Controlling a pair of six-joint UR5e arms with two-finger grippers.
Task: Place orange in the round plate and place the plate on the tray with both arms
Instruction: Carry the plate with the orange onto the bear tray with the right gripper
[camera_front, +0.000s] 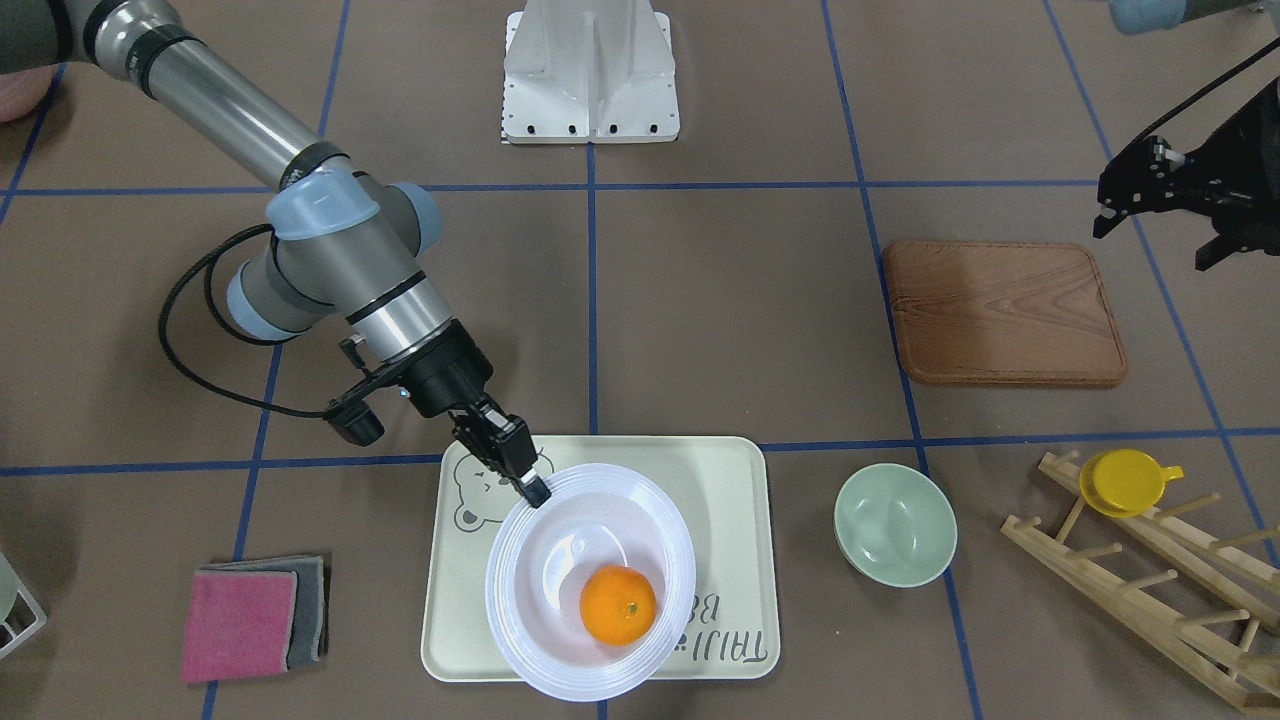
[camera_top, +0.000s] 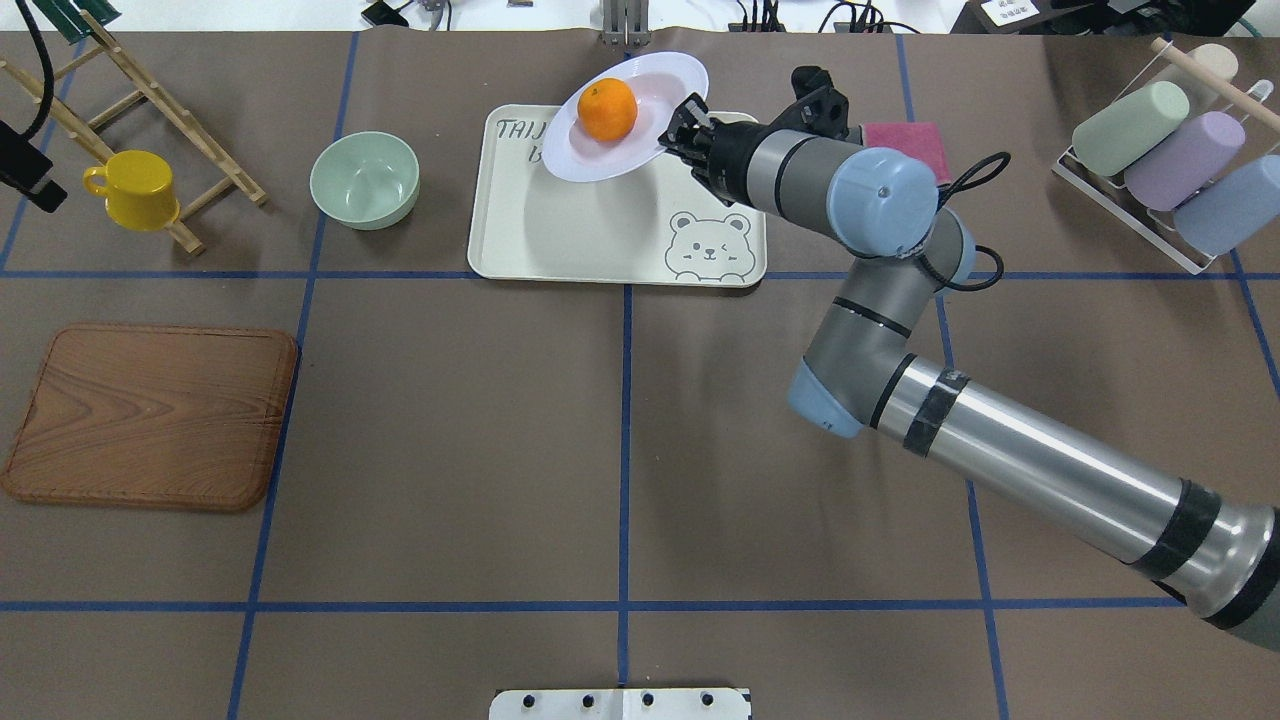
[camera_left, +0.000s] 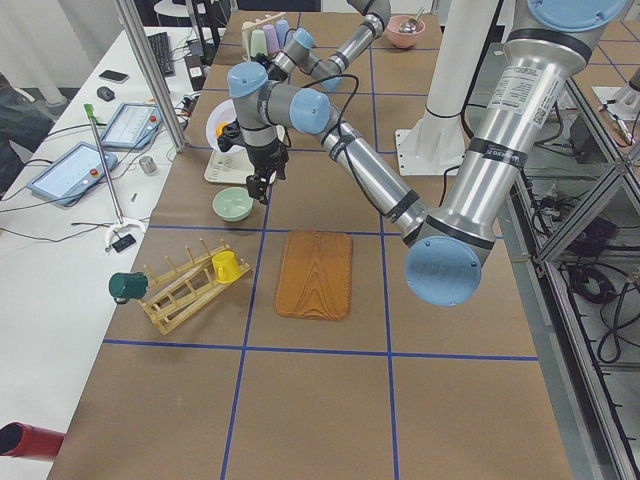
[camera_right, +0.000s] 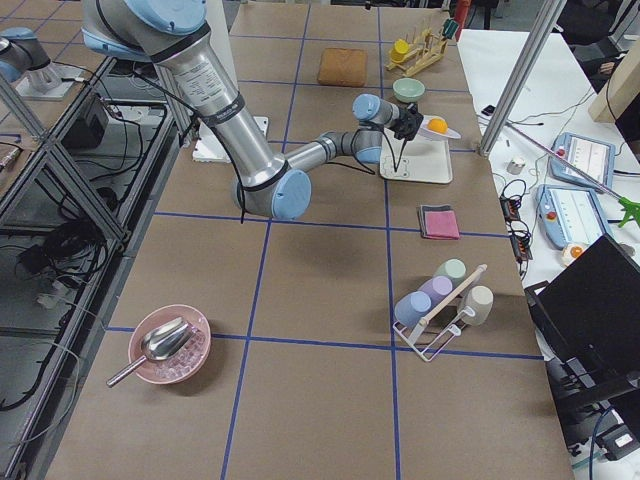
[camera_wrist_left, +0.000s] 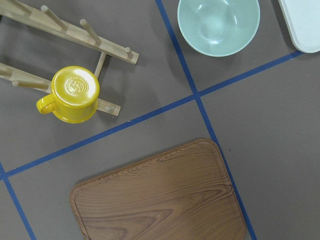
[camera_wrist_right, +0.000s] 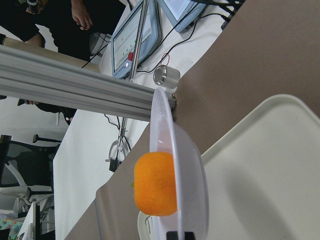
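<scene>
Overhead exterior: left tool (camera_top: 22, 168) hangs near the desk's far-left corner, and its jaws are wide open. Glossy white round plate (camera_top: 655, 85), carrying the small bright orange (camera_top: 608, 109), hangs tilted over the cream rectangular bear tray (camera_top: 600, 230), its rim clamped by the right tool (camera_top: 690, 125). Placing step; next it likely needs centring, levelling, lowering.

Your front-facing camera sits across the table (camera_front: 700, 300) and looks steeply down toward the robot's base (camera_front: 590, 75). The overhead looks forward from behind it. Both share the tray (camera_front: 720, 480). Side cameras look along the table from either end. The left wrist camera looks down on the wooden board (camera_wrist_left: 160, 200), and the right one sits close against the round plate (camera_wrist_right: 192, 170).
</scene>
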